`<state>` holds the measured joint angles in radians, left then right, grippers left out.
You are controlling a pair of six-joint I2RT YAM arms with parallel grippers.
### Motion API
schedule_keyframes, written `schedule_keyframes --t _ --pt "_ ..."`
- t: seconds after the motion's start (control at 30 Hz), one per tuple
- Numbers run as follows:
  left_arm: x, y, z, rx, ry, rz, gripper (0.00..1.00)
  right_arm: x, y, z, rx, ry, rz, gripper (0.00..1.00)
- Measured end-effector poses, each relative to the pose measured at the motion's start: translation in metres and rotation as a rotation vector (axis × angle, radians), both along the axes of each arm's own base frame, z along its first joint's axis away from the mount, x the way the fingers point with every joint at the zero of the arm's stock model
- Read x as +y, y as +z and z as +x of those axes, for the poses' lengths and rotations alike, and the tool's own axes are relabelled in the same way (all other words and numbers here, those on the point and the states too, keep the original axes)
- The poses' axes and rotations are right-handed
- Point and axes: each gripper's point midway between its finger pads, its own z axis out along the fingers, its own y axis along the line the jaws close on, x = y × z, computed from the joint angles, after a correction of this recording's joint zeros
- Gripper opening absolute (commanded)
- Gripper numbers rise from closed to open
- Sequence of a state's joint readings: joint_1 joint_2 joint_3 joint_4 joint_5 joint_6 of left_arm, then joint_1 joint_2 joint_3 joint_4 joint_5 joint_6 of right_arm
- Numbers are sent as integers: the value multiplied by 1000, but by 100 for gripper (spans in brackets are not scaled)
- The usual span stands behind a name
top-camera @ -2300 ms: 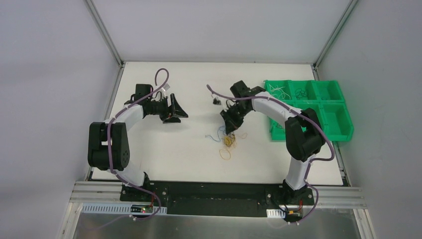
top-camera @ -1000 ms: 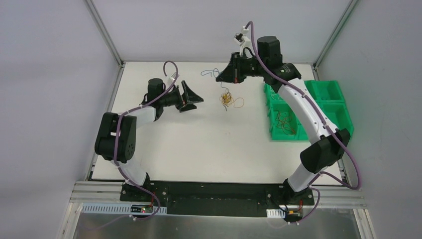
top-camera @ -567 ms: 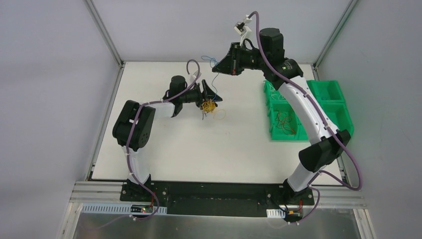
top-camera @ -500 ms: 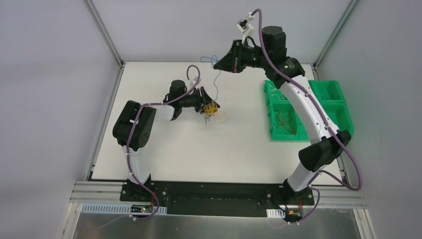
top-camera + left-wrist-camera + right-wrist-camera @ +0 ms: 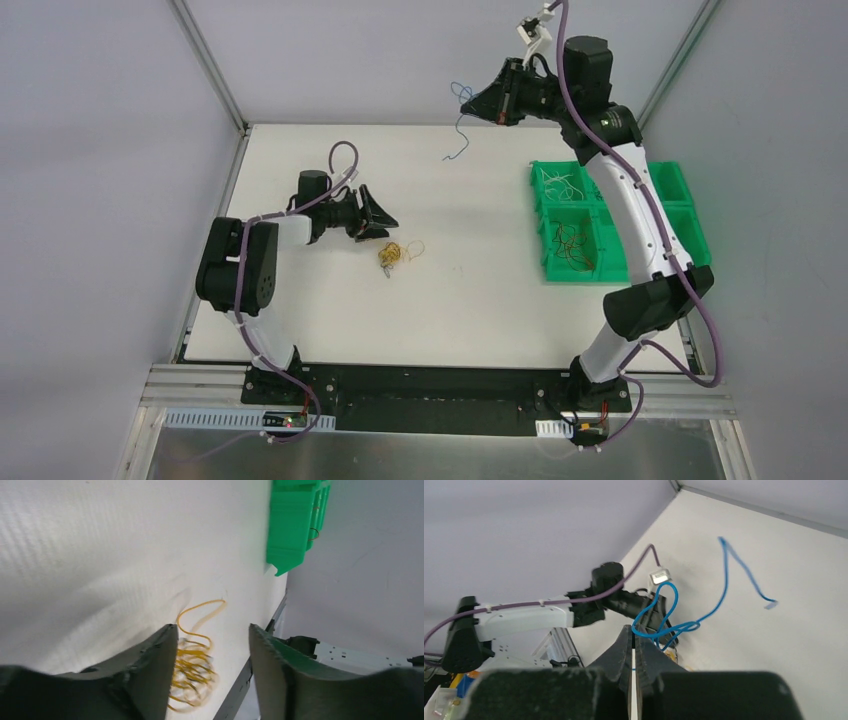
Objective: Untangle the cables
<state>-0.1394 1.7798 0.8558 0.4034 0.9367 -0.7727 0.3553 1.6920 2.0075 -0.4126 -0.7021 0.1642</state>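
Here the right fingers (image 5: 625, 652) are raised high over the far part of the table (image 5: 480, 320), pressed tightly together on the blue cable (image 5: 686, 626). From the pinch, the blue cable curls into a couple of loose loops just beyond the fingertips. One long strand then hangs free in the air and ends in a small pale tip. In the top view it dangles clear of the table surface, well apart from everything else.

The left fingers (image 5: 155, 670) sit low on the left half of the table, spread apart and holding nothing. Through the gap between them the wrist camera sees the yellow-orange cable bundle (image 5: 192, 667) lying on the table. It is a small scribbly knot with one open loop reaching out from it. From above, this bundle (image 5: 390, 254) lies just beside the tips of the left fingers (image 5: 380, 218), though whether it touches them I cannot tell.

The green bins (image 5: 690, 262) stand along the right edge of the table. Thin white wires lie in a far-left compartment, and a dark reddish tangle lies in the one nearer the arms.
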Motion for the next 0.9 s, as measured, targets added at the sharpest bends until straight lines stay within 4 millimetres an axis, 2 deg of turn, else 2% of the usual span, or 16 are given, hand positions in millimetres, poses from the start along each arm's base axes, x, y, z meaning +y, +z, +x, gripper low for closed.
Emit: schedule_keyframes --t 0.1,0.23,0.33,0.37,0.47,0.57,0.6,0.63,0.67,0.77,0.9 --pt "11 -1 8 -4 11 61 75 -23 -13 12 17 -58 -47 0" --pt "16 2 15 -39 -9 126 80 -84 -39 38 57 -211 -148 0" --pt "19 4 17 -56 -27 159 81 -138 -61 51 96 -342 -242 0" --pt "19 4 17 -55 -30 167 84 -153 -67 53 106 -376 -264 0" --pt "21 4 15 -57 -50 186 86 -208 -83 56 135 -496 -338 0" --pt "21 5 13 -52 -66 199 88 -282 -97 56 153 -655 -439 0" --pt "22 6 12 -49 -70 203 89 -299 -99 55 154 -696 -466 0" --pt "22 9 13 -52 -80 208 97 -327 -101 54 156 -760 -506 0" --pt "22 11 14 -58 -86 213 99 -346 -102 52 158 -804 -535 0" --pt "22 23 16 -91 -119 227 99 -395 -104 48 151 -923 -610 0" --pt "24 32 18 -120 -163 251 99 -441 -118 58 140 -1025 -683 0"
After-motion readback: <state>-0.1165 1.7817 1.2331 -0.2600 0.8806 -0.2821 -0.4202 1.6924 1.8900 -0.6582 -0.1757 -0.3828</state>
